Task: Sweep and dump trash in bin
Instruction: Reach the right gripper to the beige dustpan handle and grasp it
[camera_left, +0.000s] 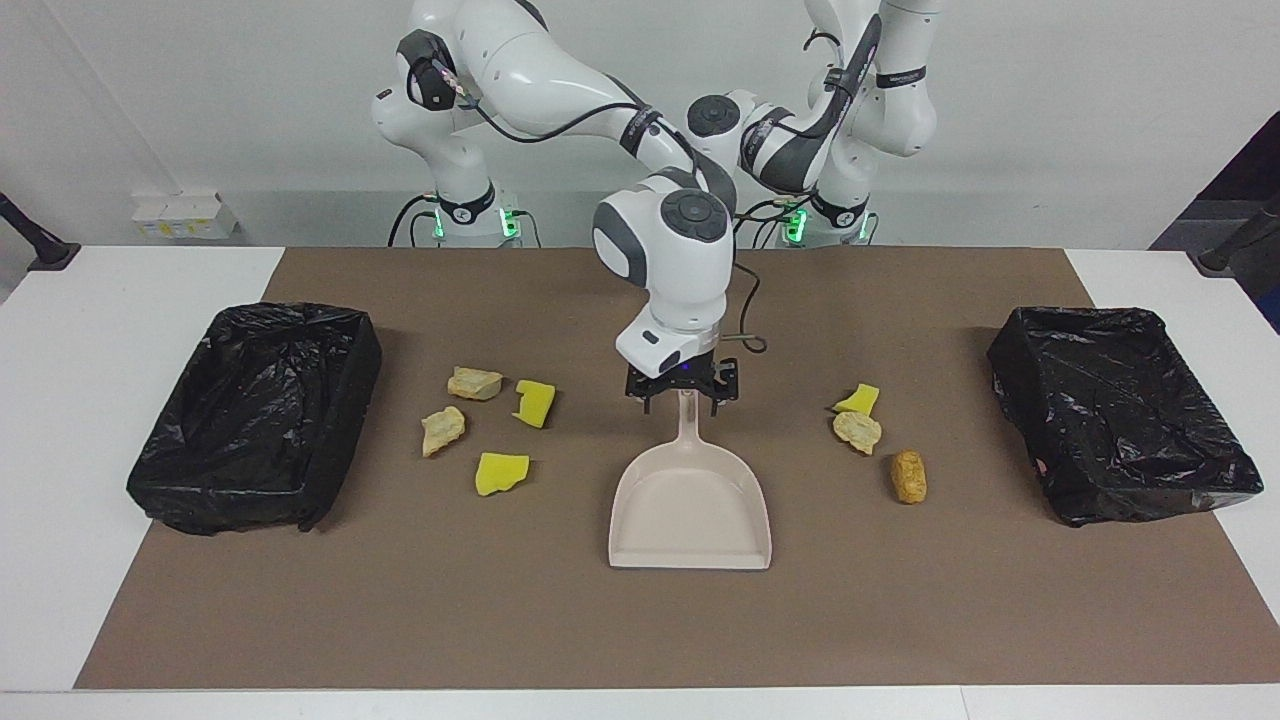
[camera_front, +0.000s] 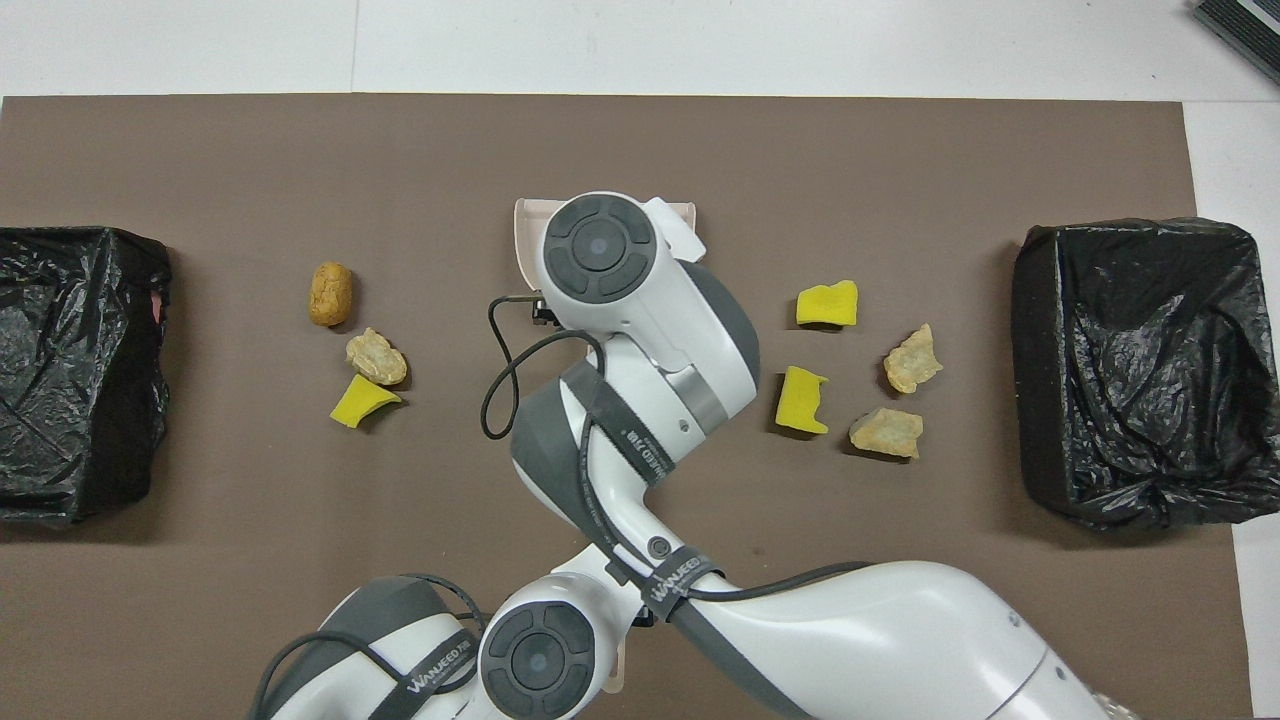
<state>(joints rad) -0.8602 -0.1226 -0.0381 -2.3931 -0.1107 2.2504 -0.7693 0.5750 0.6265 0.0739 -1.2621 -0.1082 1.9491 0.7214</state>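
Lying nearest the camera, at the lower centre of the facing frame: a beige dustpan (camera_left: 690, 505), flat on the brown mat (camera_left: 640, 630), wide mouth pointing away from the robots, handle pointing up the frame toward them.

Reaching in from the upper part of the frame, elbow high, forearm dropping steeply and wrist pointing straight down: the right arm. Hovering well above the dustpan handle: the right gripper (camera_left: 682, 395), fingers open and not clamping it. Hiding most of the dustpan in the overhead frame, its far edge (camera_front: 605, 205) alone showing.

Waiting folded by its base at the top of the frame: the left arm, gripper out of sight.

Lying on the mat in the middle band of the frame: the trash, in two clusters.
- Four scraps (camera_left: 500, 473) sitting between the dustpan and the black-lined bin (camera_left: 290, 312) at the right arm's end.
- Three scraps (camera_left: 857, 431), one an orange-brown nugget (camera_left: 908, 476), sitting between the dustpan and the second bin (camera_left: 1085, 315) at the left arm's end.
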